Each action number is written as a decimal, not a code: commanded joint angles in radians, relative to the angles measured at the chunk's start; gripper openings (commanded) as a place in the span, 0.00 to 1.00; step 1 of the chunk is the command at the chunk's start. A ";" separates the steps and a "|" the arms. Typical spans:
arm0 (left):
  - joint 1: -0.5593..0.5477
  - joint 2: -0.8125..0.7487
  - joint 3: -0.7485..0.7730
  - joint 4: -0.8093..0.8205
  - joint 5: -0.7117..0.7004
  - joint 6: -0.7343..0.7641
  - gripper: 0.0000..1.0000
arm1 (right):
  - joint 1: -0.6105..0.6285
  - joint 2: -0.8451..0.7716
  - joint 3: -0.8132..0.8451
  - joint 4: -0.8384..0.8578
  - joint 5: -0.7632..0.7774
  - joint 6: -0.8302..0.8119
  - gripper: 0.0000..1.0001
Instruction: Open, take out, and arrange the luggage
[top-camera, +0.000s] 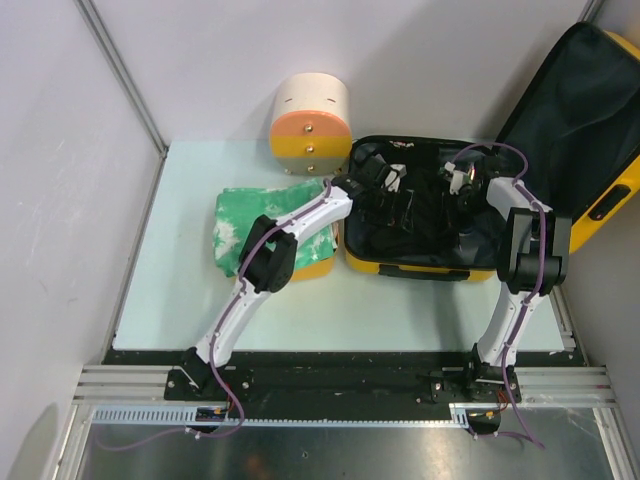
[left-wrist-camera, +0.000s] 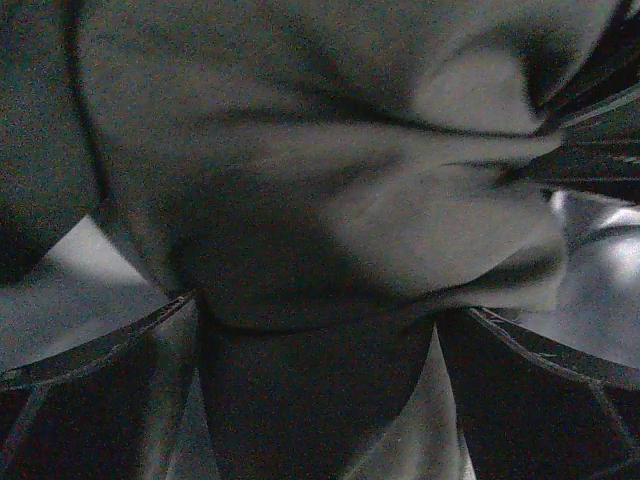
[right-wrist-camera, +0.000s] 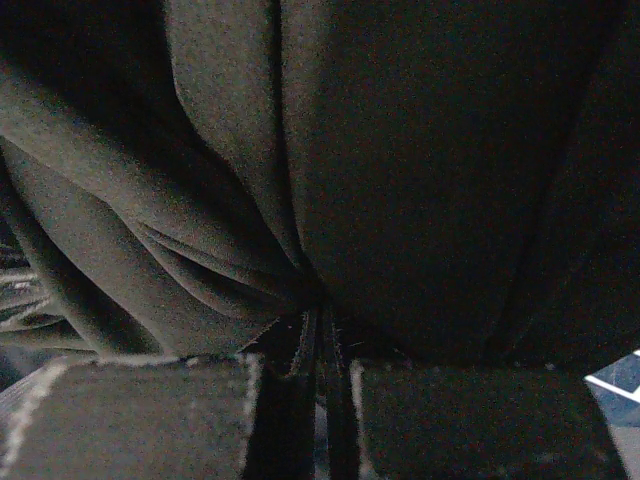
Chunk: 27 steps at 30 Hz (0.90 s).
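The yellow luggage (top-camera: 420, 268) lies open at the back right of the table. Its lid (top-camera: 575, 120), with dark lining, leans up against the right wall. Black cloth (top-camera: 415, 215) fills the shell. My left gripper (top-camera: 375, 180) is down in the left part of the shell. In the left wrist view the left gripper (left-wrist-camera: 320, 400) has its fingers (left-wrist-camera: 100, 365) wide apart and dark cloth (left-wrist-camera: 300, 200) bulging between them. My right gripper (top-camera: 463, 185) is in the right part of the shell. In the right wrist view the right gripper (right-wrist-camera: 310, 400) pinches a fold of black cloth (right-wrist-camera: 250, 180) between its pads (right-wrist-camera: 130, 420).
A small cream, orange and yellow chest of drawers stands left of the luggage's back left corner. A green cloth (top-camera: 250, 225) lies over a small yellow tub (top-camera: 315, 265), under my left arm and against the luggage's left side. Grey walls close in on the left and back.
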 joint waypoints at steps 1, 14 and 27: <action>-0.015 0.029 0.098 0.087 0.144 -0.055 1.00 | 0.017 0.020 -0.020 0.044 0.013 -0.021 0.00; -0.015 0.054 0.100 0.357 0.402 -0.084 0.45 | 0.042 -0.021 -0.025 0.064 -0.050 0.002 0.00; -0.009 -0.115 -0.022 0.360 0.276 -0.010 0.00 | 0.057 -0.092 -0.057 0.106 -0.174 0.045 0.00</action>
